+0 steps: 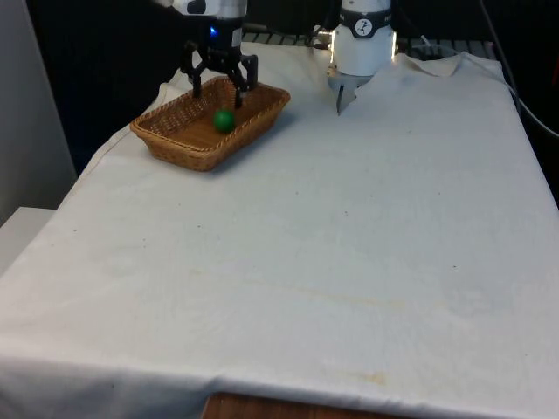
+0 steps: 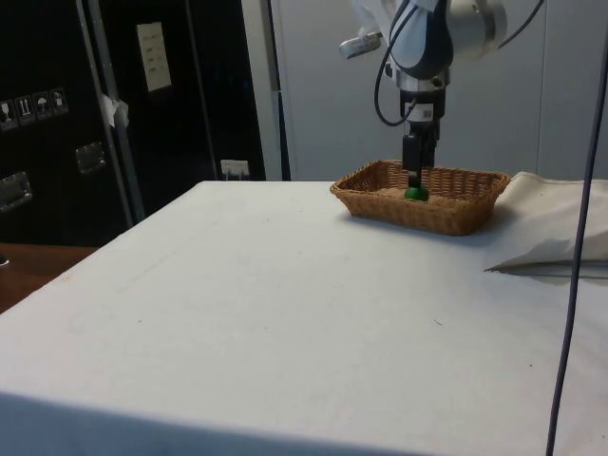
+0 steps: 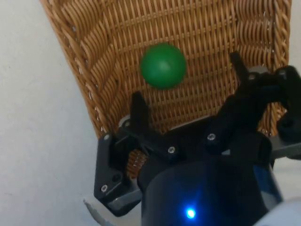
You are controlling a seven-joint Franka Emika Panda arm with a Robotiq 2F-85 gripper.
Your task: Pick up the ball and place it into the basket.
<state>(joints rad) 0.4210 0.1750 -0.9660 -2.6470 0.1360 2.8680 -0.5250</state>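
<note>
A green ball lies on the floor of the woven wicker basket at the front view's far left. From the side, the ball shows low inside the basket. My gripper hangs open just above the basket's far end, its fingers spread, nothing between them. In the wrist view the ball rests free on the weave, clear of both fingertips.
The basket sits near the table's far left corner, close to the cloth's edge. The robot's base stands at the far end beside a raised fold of cloth. White cloth covers the table toward the front.
</note>
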